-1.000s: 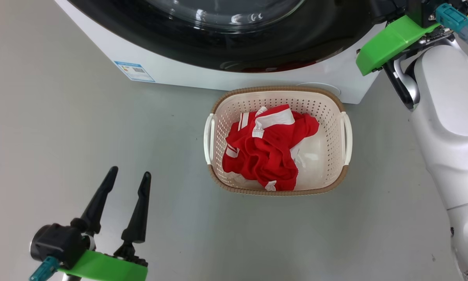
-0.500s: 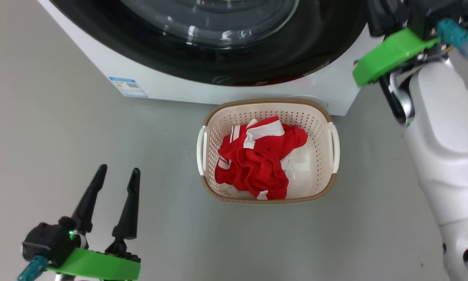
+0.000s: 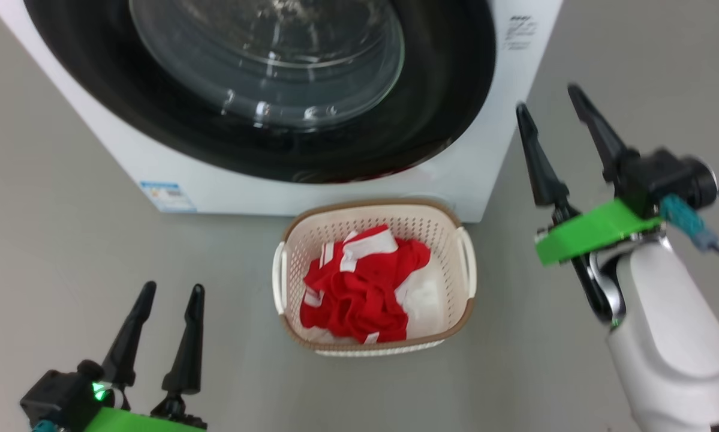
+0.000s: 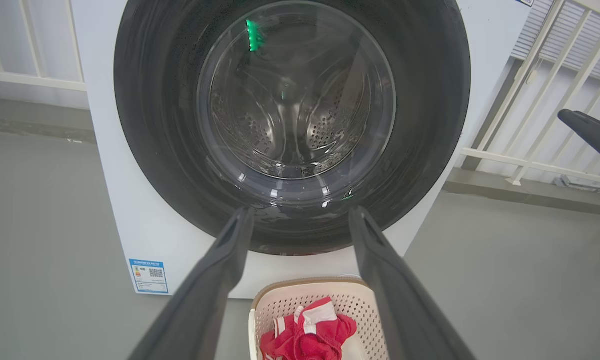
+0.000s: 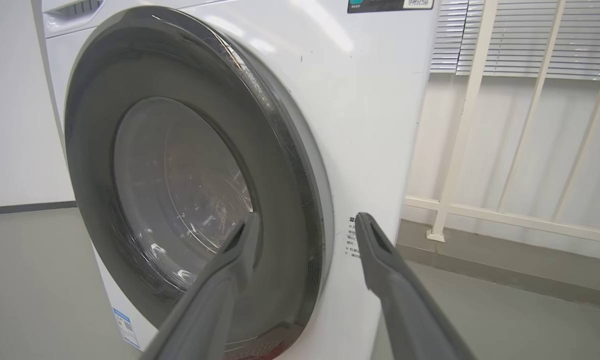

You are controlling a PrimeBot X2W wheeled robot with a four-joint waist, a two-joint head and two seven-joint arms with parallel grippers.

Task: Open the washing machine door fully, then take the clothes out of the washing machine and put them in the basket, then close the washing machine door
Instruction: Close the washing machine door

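Comparing with a second ago, we see the right gripper (image 3: 546,99) now drawn back beside the right corner of the machine (image 3: 485,174), fingers wide, holding nothing. The door (image 3: 449,90) sits shut. Clothes (image 3: 359,294) lie in the basket (image 3: 359,206) before it. Left gripper (image 3: 173,287) hangs wide and empty, low left; the head camera has shifted.

The left gripper (image 4: 300,212) holds its two dark fingers (image 4: 214,280) spread, nothing between them, pointing at the washing machine (image 4: 107,200). The washing machine door (image 4: 149,125) sits shut, with the steel drum (image 4: 289,125) visible through its glass. On the grey floor (image 4: 39,225) just in front of the machine, the basket (image 4: 310,284) holds the red-and-white clothes (image 4: 305,337).
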